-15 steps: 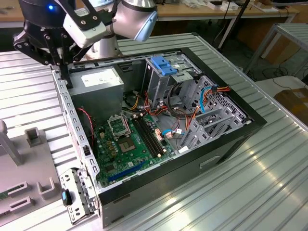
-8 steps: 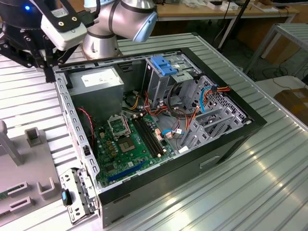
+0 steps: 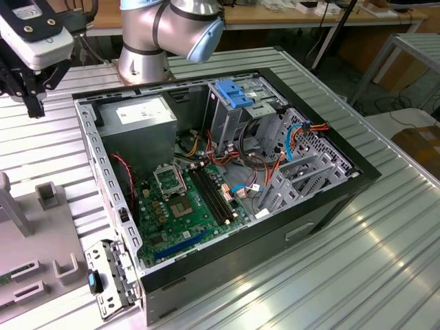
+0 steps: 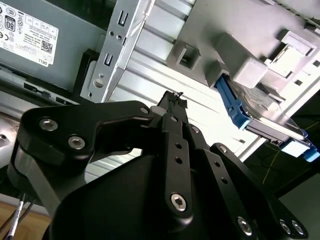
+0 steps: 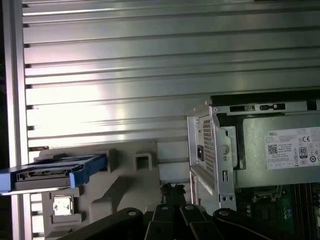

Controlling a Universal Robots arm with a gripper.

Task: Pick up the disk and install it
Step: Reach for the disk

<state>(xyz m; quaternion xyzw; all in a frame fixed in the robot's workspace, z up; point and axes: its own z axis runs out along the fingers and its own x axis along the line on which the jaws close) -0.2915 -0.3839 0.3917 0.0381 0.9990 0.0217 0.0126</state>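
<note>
While the arm (image 3: pixel 172 27) stretches to the exterior view's far left above the table (image 3: pixel 385 240), its gripper (image 4: pixel 172 100) points down, jaws clenched on nothing, apart from the disk (image 5: pixel 50 172), which stands on edge in a grey holder (image 5: pixel 125 185) near the case (image 3: pixel 275 240).

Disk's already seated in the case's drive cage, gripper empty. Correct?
Not quite. The disk is not in the drive cage. The first wrist view shows it resting in the grey holder on the table, outside the case. The gripper is empty, as you said.
</note>
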